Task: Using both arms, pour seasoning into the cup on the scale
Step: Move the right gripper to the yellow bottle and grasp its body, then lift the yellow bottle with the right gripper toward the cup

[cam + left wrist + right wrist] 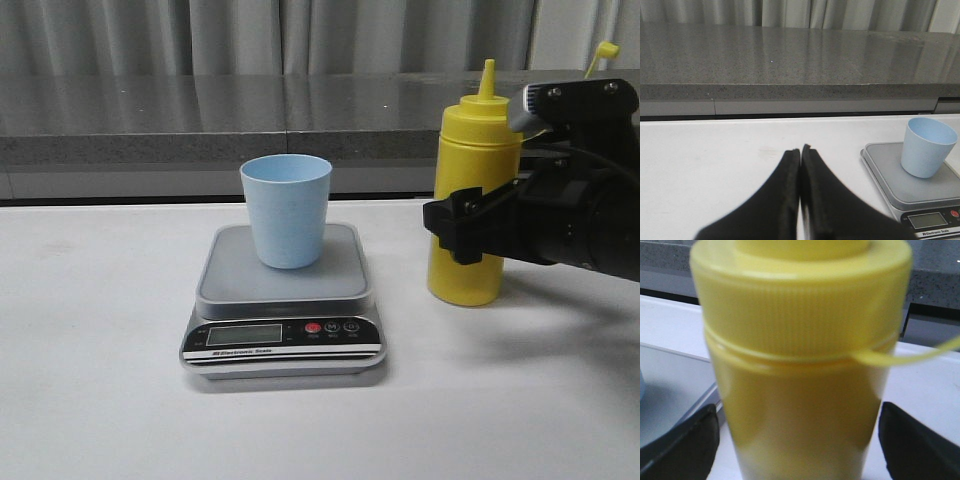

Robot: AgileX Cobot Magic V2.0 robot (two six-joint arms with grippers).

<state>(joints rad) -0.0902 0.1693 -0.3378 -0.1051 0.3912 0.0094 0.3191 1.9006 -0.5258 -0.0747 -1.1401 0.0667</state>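
a white table (90,330) fills the front view, with a grey stone ledge (200,120) and pale curtains behind it. near the middle sits the scale (284,305), flat, with a grey square platform and a black front panel carrying an lcd display, 1 red button and 2 dark ones. the cup (286,208), pale blue and upright, stands on the platform toward its rear. to the right of the scale, apart from it, the seasoning (472,190) stands upright on the table, a tall yellow squeeze bottle with a cone nozzle; its small cap hangs off to the right on a thin yellow tether. the right arm reaches in level from the right edge, and the right gripper (470,225) sits around the bottle's middle. in the right wrist view the bottle (800,365) fills the frame, blurred, with 1 black finger (680,445) on each side, spread wide and with a sliver of gap visible on both sides, so they are not pressing it. the left arm does not show in the front view. in the left wrist view the left gripper (800,192) is held high over bare table, its 2 fingers pressed together with nothing between them, the scale and cup off to 1 side.
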